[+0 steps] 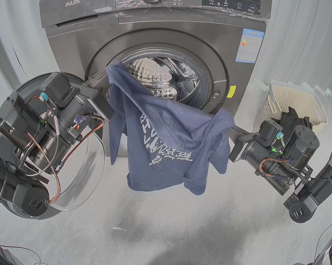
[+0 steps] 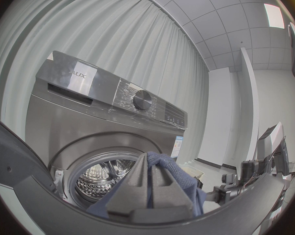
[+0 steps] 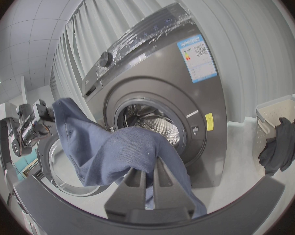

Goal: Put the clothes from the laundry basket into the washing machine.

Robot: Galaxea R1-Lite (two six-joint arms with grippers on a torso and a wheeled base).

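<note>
1. The left gripper is clamping one upper corner of a blue T-shirt. The cloth is bunching between its closed fingers and spilling over one of them.
2. The right gripper is pinching the opposite upper edge of the same shirt, with its fingers starting to open around a fold of fabric.
3. The shirt is hanging in the air, stretched between the two grippers in front of the washing machine. Its white print is facing the head camera and its lower part is drooping toward the floor.
4. The corner in the left gripper is sitting higher, level with the upper left rim of the round opening. The end in the right gripper is sitting lower, off the opening's lower right side.
5. The shirt is staying outside the machine — the steel drum is showing through the opening behind its top edge.
6. The machine's door is standing open, swung out to the robot's left, and the left arm is crossing in front of it in the head view.
7. The pale laundry basket is standing on the floor to the right of the machine, just beyond the right arm.
8. A dark garment is draping over the basket's near rim — part inside, part hanging down the outer wall.
9. A pale curtain is hanging behind the machine and the basket.
</note>
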